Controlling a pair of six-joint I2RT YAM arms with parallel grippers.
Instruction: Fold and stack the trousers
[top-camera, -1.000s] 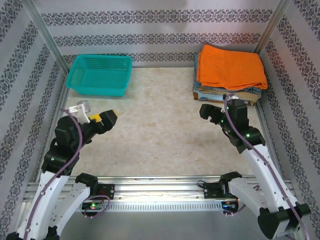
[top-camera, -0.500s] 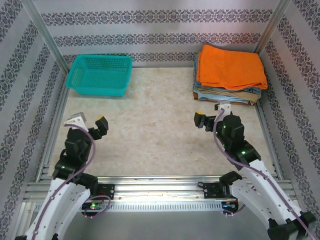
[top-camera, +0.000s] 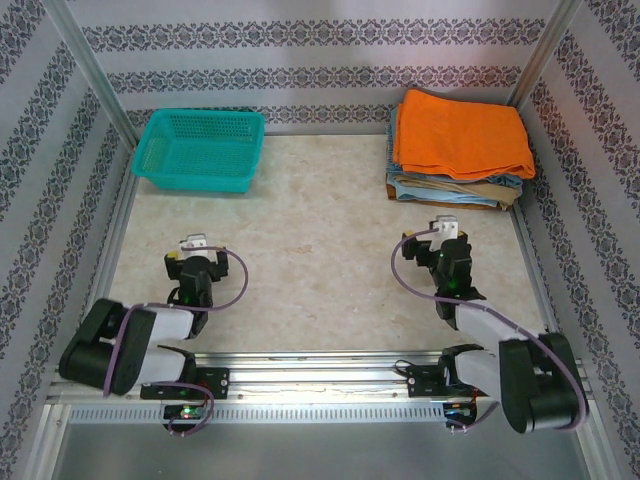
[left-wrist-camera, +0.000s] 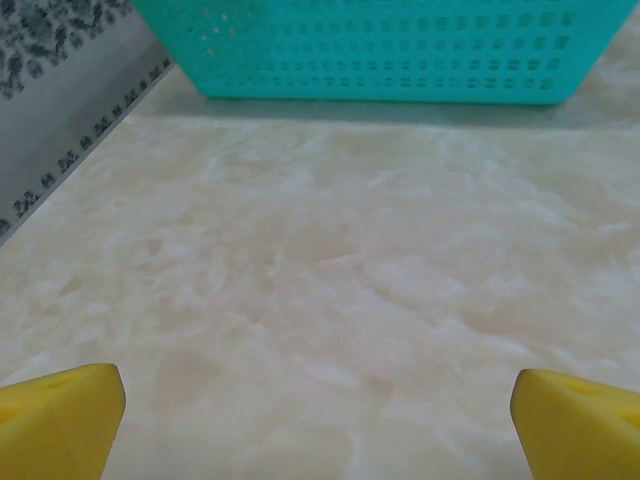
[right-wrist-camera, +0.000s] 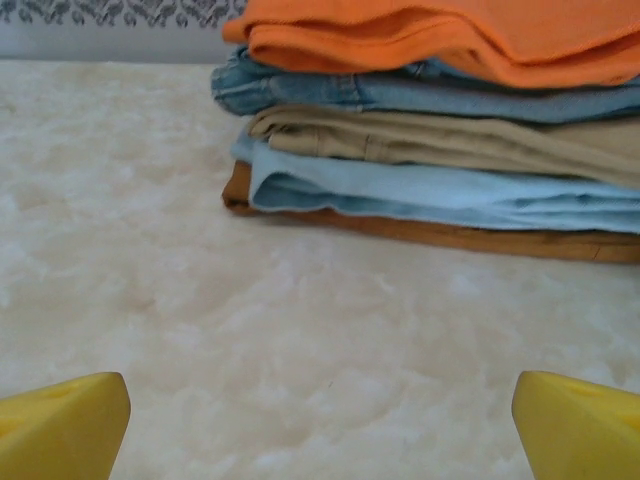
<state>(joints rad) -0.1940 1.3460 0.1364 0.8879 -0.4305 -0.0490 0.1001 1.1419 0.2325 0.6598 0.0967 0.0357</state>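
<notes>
Right tool back, trousers ahead

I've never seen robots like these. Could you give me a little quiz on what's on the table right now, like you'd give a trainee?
1. True or false: the orange trousers lie at the bottom of the folded stack.
2. Where does the teal basket stand? A) far left corner B) right beside the stack C) at the near edge
3. How do the jaws of the left gripper and the right gripper stand, and what do they hold?

Key: 1 false, they lie on top. 2 A. 3 both open, holding nothing.
</notes>
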